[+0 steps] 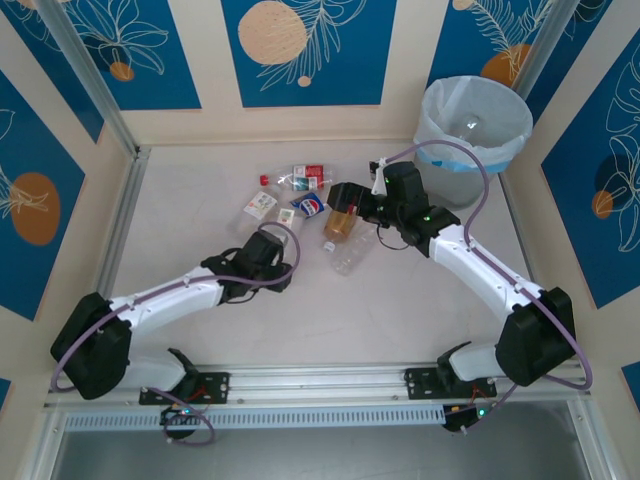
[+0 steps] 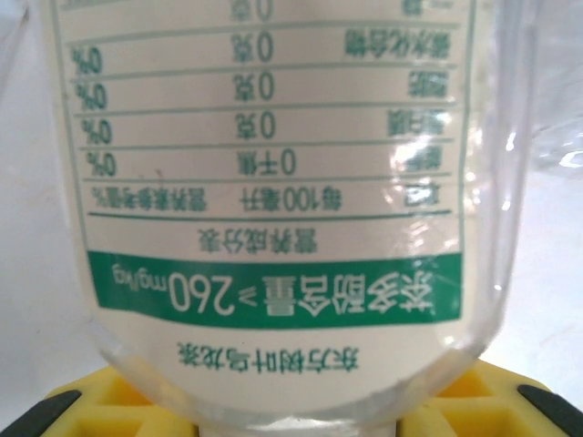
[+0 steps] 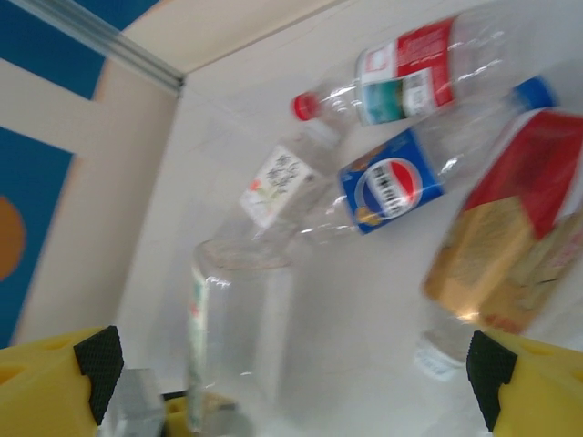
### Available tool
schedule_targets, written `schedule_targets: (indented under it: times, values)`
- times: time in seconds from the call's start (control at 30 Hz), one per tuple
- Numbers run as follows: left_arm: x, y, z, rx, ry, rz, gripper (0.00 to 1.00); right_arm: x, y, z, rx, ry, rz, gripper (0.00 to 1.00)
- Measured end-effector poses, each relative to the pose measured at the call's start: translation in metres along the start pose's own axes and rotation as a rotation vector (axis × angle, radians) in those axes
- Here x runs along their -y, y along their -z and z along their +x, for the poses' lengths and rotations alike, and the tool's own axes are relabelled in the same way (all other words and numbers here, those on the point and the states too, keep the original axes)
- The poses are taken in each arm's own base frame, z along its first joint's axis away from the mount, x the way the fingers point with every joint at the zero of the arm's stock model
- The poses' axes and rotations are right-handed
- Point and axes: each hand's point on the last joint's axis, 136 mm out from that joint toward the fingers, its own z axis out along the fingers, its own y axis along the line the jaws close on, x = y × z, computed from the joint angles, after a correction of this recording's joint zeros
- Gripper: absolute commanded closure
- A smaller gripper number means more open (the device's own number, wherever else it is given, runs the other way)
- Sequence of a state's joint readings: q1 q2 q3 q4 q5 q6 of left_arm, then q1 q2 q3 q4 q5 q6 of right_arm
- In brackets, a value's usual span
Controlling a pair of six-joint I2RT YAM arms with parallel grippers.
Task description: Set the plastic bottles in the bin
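Note:
My left gripper (image 2: 301, 414) is shut on a clear plastic bottle (image 2: 273, 182) with a white and green label, its neck down between the yellow jaws. From the right wrist, that bottle (image 3: 232, 337) is seen with its base at the top. In the top view the left gripper (image 1: 272, 250) sits just short of the pile of bottles. My right gripper (image 1: 345, 198) is open and holds nothing. It hangs over an amber bottle (image 1: 340, 228) with a red label (image 3: 496, 255). On the table lie a blue-labelled bottle (image 3: 392, 187), a red-capped bottle (image 3: 401, 77) and a white-labelled one (image 3: 278, 182). The bin (image 1: 472, 125) stands at the back right.
A clear bottle (image 1: 352, 258) lies on the table just in front of the amber one. Metal rails (image 1: 125, 215) and walls close in the table on the left, right and back. A rail (image 1: 320, 380) runs along the near edge by the arm bases.

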State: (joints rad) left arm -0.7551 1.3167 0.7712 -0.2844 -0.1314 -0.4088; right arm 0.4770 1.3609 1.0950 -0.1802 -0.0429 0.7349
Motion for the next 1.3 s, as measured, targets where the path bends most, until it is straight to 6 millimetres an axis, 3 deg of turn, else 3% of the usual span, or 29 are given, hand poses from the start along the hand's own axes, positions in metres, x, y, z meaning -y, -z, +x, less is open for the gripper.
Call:
schedule_targets:
  times: [0.2, 0.43, 0.63, 0.83, 1.0, 1.3]
  values:
    - [0.024, 0.012, -0.021, 0.084, -0.063, 0.127, 0.79, -0.027, -0.001, 0.006, -0.052, -0.086, -0.152, 0.00]
    - [0.046, 0.031, -0.045, 0.193, -0.095, 0.240, 0.78, -0.027, -0.005, 0.009, -0.072, -0.110, -0.162, 0.01]
    - [0.050, 0.033, -0.047, 0.199, -0.103, 0.262, 0.78, -0.027, -0.020, 0.024, -0.139, -0.114, -0.181, 0.00]
    - [0.051, 0.030, -0.045, 0.186, -0.104, 0.266, 0.78, -0.041, -0.031, 0.036, -0.184, -0.080, -0.215, 0.00]
    - [0.051, 0.030, -0.045, 0.187, -0.112, 0.268, 0.78, -0.047, -0.034, 0.034, -0.176, -0.060, -0.217, 0.07]
    - [0.053, 0.030, -0.045, 0.186, -0.120, 0.276, 0.78, -0.040, -0.039, 0.034, -0.157, -0.058, -0.172, 0.26]
